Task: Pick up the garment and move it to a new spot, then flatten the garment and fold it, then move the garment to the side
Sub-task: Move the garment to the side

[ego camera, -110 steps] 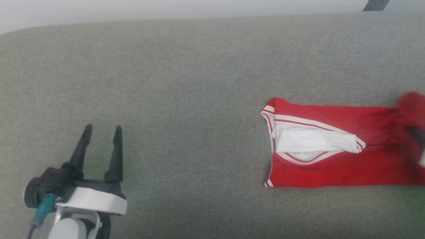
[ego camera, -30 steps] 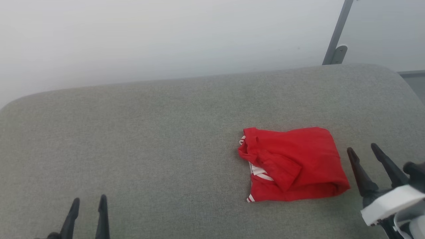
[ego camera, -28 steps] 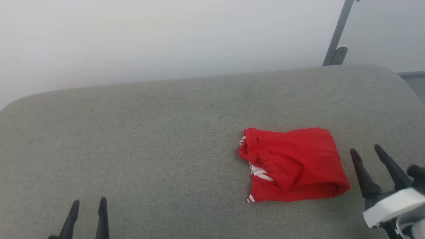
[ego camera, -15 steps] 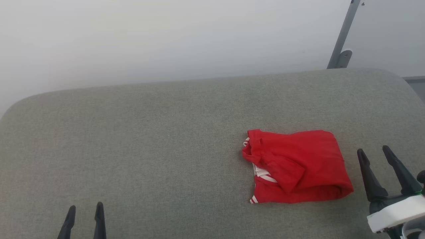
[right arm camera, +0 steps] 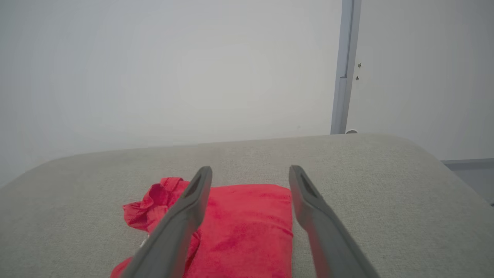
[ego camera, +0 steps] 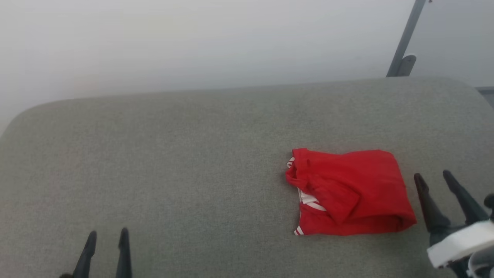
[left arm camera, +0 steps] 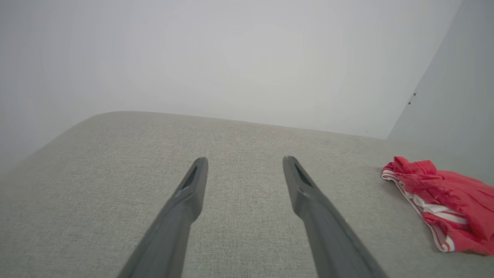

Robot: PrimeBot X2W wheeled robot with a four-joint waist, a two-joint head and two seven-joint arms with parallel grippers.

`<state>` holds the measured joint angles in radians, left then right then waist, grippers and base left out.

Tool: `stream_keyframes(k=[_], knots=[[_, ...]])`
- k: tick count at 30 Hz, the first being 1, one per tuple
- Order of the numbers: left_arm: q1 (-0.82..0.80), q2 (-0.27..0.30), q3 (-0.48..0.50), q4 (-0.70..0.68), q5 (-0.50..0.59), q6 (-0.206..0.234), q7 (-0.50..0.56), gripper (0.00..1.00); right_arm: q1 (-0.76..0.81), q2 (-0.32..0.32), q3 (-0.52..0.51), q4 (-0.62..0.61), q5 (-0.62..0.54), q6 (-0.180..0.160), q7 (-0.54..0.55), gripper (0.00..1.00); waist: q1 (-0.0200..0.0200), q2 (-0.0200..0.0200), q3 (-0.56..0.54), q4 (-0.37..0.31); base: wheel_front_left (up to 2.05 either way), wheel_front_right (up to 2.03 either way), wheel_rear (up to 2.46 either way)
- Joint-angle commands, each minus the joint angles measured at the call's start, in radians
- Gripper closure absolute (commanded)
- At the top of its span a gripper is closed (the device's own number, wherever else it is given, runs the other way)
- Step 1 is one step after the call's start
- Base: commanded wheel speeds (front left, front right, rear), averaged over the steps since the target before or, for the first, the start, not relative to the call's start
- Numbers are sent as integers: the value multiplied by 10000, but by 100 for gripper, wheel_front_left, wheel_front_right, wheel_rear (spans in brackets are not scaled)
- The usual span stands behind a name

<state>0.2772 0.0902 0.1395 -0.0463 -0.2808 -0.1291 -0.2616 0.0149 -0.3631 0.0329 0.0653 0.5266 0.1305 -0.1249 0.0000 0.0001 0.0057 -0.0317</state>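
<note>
The garment (ego camera: 349,193) lies folded in a red bundle on the right of the grey padded surface (ego camera: 173,154). My right pincer (ego camera: 433,175) sits just right of it, spread wide and empty; my left pincer (ego camera: 108,232), likewise wide and empty, is well apart, near left.

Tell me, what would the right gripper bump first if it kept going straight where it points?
Probably the pale wall. The right gripper points just right of the red garment and over the gray cushion. Its height is unclear, so it might graze the garment.
</note>
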Motion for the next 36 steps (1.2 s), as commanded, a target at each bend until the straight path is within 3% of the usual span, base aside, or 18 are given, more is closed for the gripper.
stream_keyframes(k=[1,10,14,23,33,34,35,36], knots=[[-395,102,-209,-4,-11,-14,-41,0,-375,-170,-11,21,179,1,465,0,0,-1,235,92,0,0,0],[-2288,509,-1194,369,4,-14,-41,0,-2150,-1266,224,740,280,1,3023,0,0,-1,1500,491,0,0,0],[-3100,558,-1571,515,84,-14,-41,0,-2975,-1907,556,1291,590,1,4833,0,0,-1,2058,641,0,0,0],[-4321,568,-1979,661,183,-14,-41,0,-4110,-2317,940,1996,1965,1,8591,0,0,-1,3131,857,0,0,0],[-4935,691,-2079,744,212,-14,-41,0,-4320,-1898,1422,2469,2107,3,9488,0,0,-1,3854,980,0,0,0],[-4955,692,-2070,747,221,-14,-41,0,-4301,-1887,1502,2483,2112,3,9559,2,0,-1,3880,974,0,0,0],[-4976,697,-2051,749,220,-14,-41,0,-4293,-1881,1574,2467,2133,3,9575,44,0,-1,3899,961,0,0,0],[-4989,707,-2024,755,222,-14,-41,0,-4287,-1859,1594,2461,2141,3,9543,64,0,-1,3906,936,0,0,0]])
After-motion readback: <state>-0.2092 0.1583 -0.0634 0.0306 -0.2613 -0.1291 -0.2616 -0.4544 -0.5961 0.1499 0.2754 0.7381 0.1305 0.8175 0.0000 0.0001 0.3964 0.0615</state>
